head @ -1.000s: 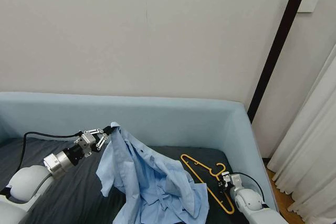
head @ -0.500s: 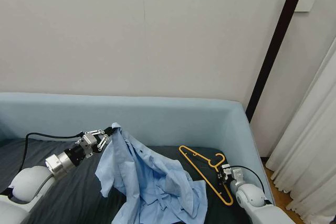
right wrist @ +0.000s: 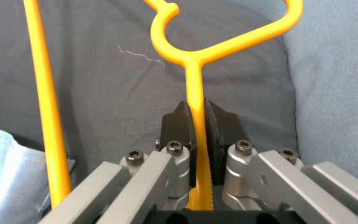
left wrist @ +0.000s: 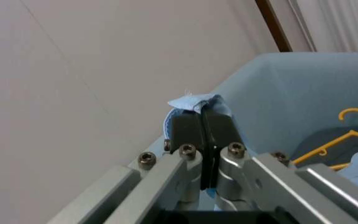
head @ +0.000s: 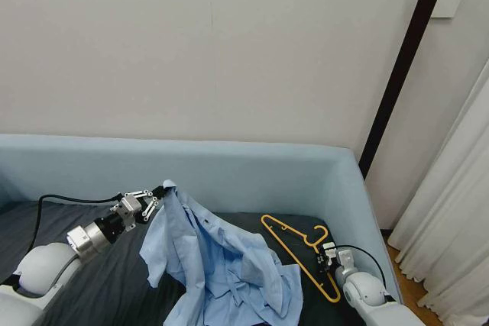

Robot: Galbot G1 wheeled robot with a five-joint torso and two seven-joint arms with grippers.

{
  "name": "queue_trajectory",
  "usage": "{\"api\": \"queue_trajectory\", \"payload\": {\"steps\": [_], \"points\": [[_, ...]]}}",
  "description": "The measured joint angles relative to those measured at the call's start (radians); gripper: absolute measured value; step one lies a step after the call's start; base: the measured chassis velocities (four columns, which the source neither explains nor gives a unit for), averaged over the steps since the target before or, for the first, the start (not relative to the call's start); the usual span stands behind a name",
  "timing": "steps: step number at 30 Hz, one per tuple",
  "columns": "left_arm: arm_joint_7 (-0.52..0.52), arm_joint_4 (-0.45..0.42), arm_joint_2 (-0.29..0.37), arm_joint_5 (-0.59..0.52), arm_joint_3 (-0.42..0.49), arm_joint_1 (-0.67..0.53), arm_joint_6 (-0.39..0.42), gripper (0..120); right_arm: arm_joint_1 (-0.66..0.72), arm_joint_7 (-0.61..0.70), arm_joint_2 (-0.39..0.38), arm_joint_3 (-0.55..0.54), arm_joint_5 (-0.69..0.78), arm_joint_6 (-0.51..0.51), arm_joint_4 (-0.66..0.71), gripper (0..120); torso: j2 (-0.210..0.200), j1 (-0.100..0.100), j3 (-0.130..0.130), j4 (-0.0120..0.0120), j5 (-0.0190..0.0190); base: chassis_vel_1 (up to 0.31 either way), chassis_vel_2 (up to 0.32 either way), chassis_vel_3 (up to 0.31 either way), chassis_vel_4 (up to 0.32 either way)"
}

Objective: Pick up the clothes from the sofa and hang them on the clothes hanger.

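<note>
- shirt (head: 221, 265): lower hem cut off by the head view's bottom edge.
- hanger (right wrist: 193, 88): part of the stem hidden between the right gripper (right wrist: 195, 116) fingers (right wrist: 221, 122).

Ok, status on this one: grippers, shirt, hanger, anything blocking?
Left gripper shut on blue shirt, one edge lifted, rest heaped on sofa. Right gripper shut on orange hanger stem. Shirt not on hanger yet; nothing in the way.

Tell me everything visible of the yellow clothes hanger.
The yellow-orange hanger looks like smooth plastic: a thin stem ending in an open hook, and one long straight bar beside it. The right gripper is shut on the stem just below the hook. The hanger is over the dark grey seat cushion, near the light blue sofa arm. The light blue shirt lies beside its bar.
</note>
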Motion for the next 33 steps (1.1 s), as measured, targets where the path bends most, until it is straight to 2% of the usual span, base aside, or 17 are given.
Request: {"api": "queue_trajectory", "payload": {"steps": [3,13,14,15,18,20,25,29,32,33], "points": [[0.000,-0.001,-0.001,0.000,-0.001,0.002,0.000,0,-0.013,0.003,-0.006,0.013,0.037,0.005,0.032,4,0.000,0.000,0.000,-0.0005,-0.0003,0.000,0.000,0.000,0.000],[0.003,-0.003,-0.018,0.005,-0.002,0.008,-0.004,0,-0.065,-0.042,-0.024,0.031,0.059,0.182,0.062,4,0.000,0.000,0.000,-0.0002,-0.0001,0.000,0.000,0.000,0.000],[0.004,-0.003,-0.019,0.006,0.000,0.008,-0.004,0,-0.066,-0.049,-0.022,0.033,0.058,0.212,0.067,4,0.000,0.000,0.000,0.0008,0.0008,0.000,0.000,0.000,0.000],[0.003,-0.004,-0.019,0.006,0.000,0.008,-0.006,0,-0.067,-0.053,-0.023,0.037,0.058,0.237,0.069,4,0.000,0.000,0.000,0.0020,0.0002,0.000,0.000,0.000,0.000],[0.003,-0.003,-0.019,0.006,0.000,0.008,-0.005,0,-0.069,-0.074,-0.022,0.041,0.059,0.296,0.079,4,0.000,0.000,0.000,0.0018,0.0002,0.000,0.000,0.000,0.000],[0.003,-0.004,-0.018,0.006,-0.003,0.009,-0.006,0,-0.070,-0.107,-0.027,0.049,0.066,0.360,0.097,4,0.000,0.000,0.000,0.0004,0.0000,0.000,0.000,0.000,0.000],[0.004,-0.004,-0.017,0.006,-0.004,0.012,-0.007,0,-0.074,-0.135,-0.033,0.051,0.066,0.396,0.115,4,0.000,0.000,0.000,0.0001,-0.0001,0.000,0.000,0.000,0.000],[0.004,-0.008,-0.013,0.001,-0.010,0.012,-0.007,0,-0.098,-0.142,-0.051,0.051,0.025,0.421,0.197,4,0.000,0.000,0.000,0.0001,-0.0001,0.000,0.000,0.000,0.000],[0.001,-0.010,-0.012,-0.022,-0.015,0.016,-0.008,0,-0.158,-0.108,-0.095,0.078,-0.149,0.456,0.385,4,0.000,0.000,0.000,0.0004,-0.0003,0.000,0.000,0.000,0.000],[0.001,-0.010,-0.012,-0.022,-0.015,0.016,-0.008,0,-0.158,-0.108,-0.095,0.078,-0.149,0.456,0.385,4,0.000,0.000,0.000,0.0004,-0.0003,0.000,0.000,0.000,0.000]]}}
